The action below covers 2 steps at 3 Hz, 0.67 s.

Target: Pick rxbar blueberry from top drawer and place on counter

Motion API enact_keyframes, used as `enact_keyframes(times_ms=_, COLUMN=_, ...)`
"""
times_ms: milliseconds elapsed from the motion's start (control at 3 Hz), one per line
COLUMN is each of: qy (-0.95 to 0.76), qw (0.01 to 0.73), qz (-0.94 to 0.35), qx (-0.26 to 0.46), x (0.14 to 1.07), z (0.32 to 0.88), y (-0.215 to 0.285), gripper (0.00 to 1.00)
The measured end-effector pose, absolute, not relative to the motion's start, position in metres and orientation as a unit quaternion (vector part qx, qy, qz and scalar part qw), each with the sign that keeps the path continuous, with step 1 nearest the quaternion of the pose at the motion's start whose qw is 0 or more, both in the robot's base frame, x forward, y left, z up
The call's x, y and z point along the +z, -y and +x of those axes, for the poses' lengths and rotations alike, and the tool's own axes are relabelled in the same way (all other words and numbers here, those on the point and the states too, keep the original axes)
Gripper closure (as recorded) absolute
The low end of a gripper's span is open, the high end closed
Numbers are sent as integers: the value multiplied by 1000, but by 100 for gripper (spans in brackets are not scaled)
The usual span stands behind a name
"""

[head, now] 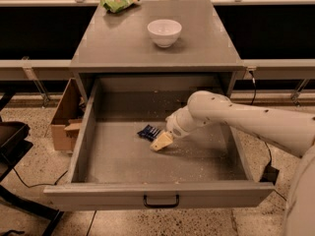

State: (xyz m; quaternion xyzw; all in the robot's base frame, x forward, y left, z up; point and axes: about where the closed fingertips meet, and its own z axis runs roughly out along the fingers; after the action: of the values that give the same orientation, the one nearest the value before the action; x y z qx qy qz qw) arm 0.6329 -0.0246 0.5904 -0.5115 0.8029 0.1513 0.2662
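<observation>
Camera view. We find the top drawer (98, 196) pulled fully out of the grey cabinet, its crumb-speckled floor exposed and its black pull handle (161, 201) centred on the front panel.

The rxbar blueberry (148, 132) lies flat on the drawer floor, roughly mid-depth and slightly left of centre, well apart from every wall.

The white robot arm (246, 122) enters from the right and reaches down into the drawer. The gripper (161, 141) sits low over the floor, just beside the bar at its right front corner. We cannot tell whether it touches the wrapper, but the pincer stands apart. The bar is not lifted.

The counter (123, 45) above carries a white bowl (164, 32) right of centre and a green snack bag (118, 1) at its far left edge, the two well apart.

A cardboard box (64, 124) stands on the ground just beside the drawer's left wall.
</observation>
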Motion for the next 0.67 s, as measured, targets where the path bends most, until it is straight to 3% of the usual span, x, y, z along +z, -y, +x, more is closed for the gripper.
enact_keyframes(times_ms=667, qy=-803, qw=266, qz=-512, qx=151, x=590, z=633, y=25, gripper=93)
